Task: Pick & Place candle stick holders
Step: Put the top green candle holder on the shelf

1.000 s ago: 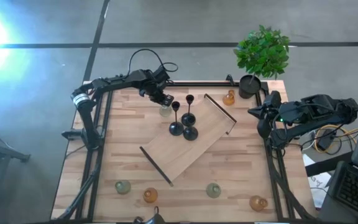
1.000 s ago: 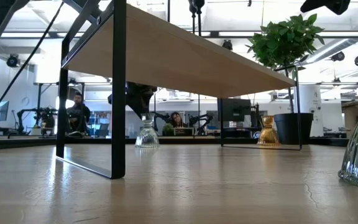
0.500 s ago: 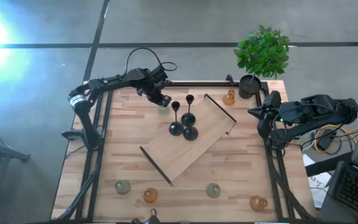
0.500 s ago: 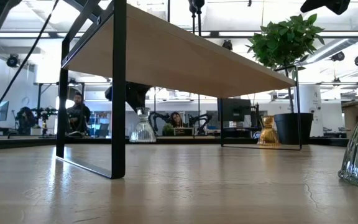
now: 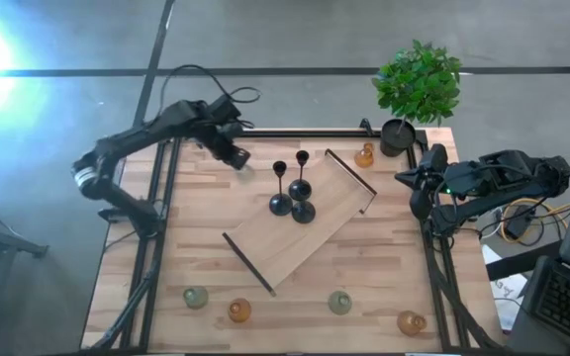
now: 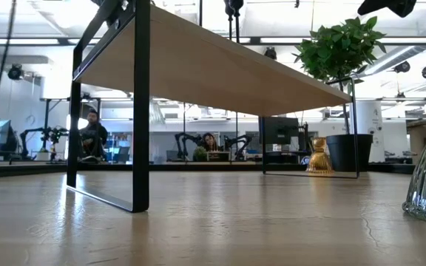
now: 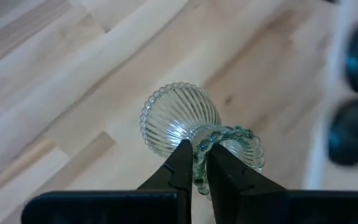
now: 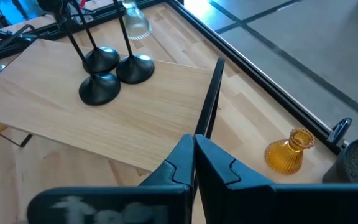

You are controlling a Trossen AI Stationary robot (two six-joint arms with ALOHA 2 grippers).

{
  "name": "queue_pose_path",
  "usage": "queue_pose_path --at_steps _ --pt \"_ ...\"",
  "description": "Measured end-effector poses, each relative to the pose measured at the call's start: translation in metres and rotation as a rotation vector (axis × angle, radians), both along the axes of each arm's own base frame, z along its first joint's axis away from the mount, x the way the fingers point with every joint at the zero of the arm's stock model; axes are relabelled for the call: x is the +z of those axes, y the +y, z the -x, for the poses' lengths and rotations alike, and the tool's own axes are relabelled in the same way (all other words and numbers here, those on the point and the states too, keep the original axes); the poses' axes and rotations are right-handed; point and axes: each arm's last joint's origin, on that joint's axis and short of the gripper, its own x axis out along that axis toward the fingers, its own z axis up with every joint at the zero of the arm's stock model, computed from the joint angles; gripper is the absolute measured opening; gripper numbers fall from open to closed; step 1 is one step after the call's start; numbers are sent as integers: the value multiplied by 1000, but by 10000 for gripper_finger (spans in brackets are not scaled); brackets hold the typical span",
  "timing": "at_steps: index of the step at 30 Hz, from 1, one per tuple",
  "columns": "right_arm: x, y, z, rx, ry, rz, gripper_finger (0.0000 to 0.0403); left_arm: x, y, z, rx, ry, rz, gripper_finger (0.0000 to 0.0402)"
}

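- High view: the left gripper [image 5: 231, 156] hangs over the table's [image 5: 384, 267] 11 o'clock corner, lifted clear of the wood. The glass holder it carries shows faintly just past its fingertips here. Three black holders [image 5: 292, 195] stand on the raised shelf [image 5: 310, 235] at centre. An amber holder [image 5: 365, 155] sits at 1 o'clock beside the plant [image 5: 419, 84]. Four more glass holders line the 6 o'clock edge. The right gripper [image 5: 416, 184] waits at 3 o'clock.
- Against the earlier frames, the left arm has swung back toward 10 o'clock, and the spot beside the shelf where the clear holder stood is now bare.
- Low view: no gripper, and only the faint lower part of the clear holder, shows under the shelf [image 6: 220, 63]; a second ago both stood there. The amber holder [image 6: 318, 156] is unchanged.
- Left wrist view: the fingers [image 7: 182, 168] are nearly closed, pinching the beaded rim of the clear holder [image 7: 180, 118], which hangs tilted above the boards.
- Right wrist view: the right fingers [image 8: 183, 160] are fully closed on nothing, facing the shelf and the three black holders [image 8: 107, 71].
- Doing it well: the grip is on the thin rim only, so I judge the holder could swing or slip. Move slowly, and approach the shelf from its open side, clear of the black stems. Set the base flat before letting go.
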Motion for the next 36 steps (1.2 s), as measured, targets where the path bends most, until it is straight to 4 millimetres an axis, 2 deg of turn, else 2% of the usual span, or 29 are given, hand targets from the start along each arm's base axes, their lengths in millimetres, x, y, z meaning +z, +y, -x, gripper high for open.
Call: queue_pose_path --at_steps 8,14,17,21,28,36 --pt "0 0 0 13 6 16 8 50 -36 35 -58 -208 75 29" --pt "0 0 0 13 4 16 8 80 -63 43 -136 -258 99 29" --pt "0 0 0 13 3 16 8 87 -77 41 -202 -249 111 29" --pt "1 0 0 13 0 15 8 88 -95 26 -307 -249 119 29" --pt "2 0 -2 21 -12 23 8 71 -122 -4 -446 -143 84 29" --pt "2 0 -2 23 -11 25 8 59 -134 -21 -524 -89 83 29"
